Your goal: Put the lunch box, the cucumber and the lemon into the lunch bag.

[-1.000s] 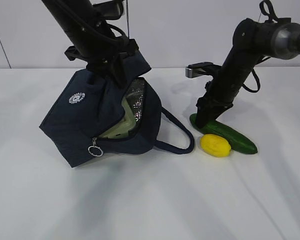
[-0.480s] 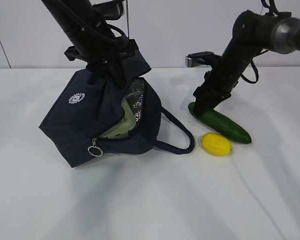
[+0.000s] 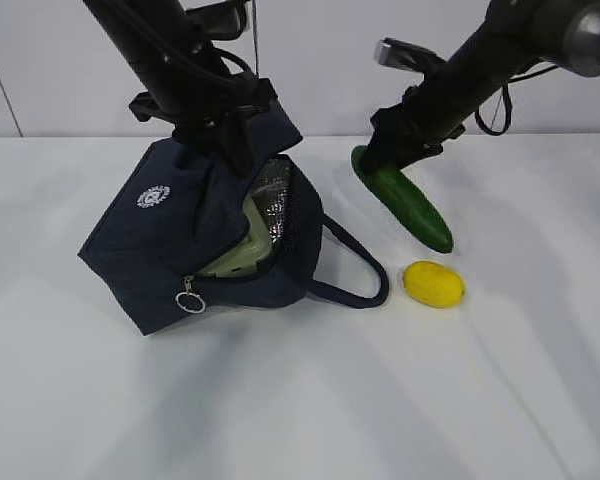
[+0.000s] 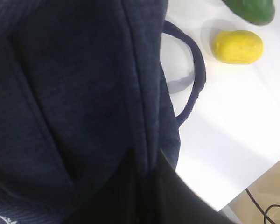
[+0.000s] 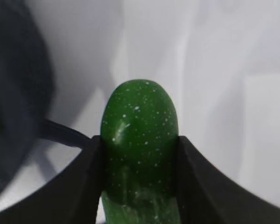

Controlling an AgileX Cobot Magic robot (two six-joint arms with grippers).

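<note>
The scene is viewed by the exterior camera from the front, slanted down. The lunch bag point(image 4: 79, 102) is pressed close by the left wrist camera, the lemon point(image 4: 237, 46) being shared. The cucumber point(image 5: 140, 154) is seen close by the right wrist camera.

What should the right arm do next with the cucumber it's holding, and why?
Probably carry the cucumber leftward toward the opening of the lunch bag. The right gripper is shut on its upper end and it hangs tilted, clear of the table, while the left gripper holds the bag's top up with the mouth facing right. The lunch box already sits inside; the lemon waits on the table.
</note>
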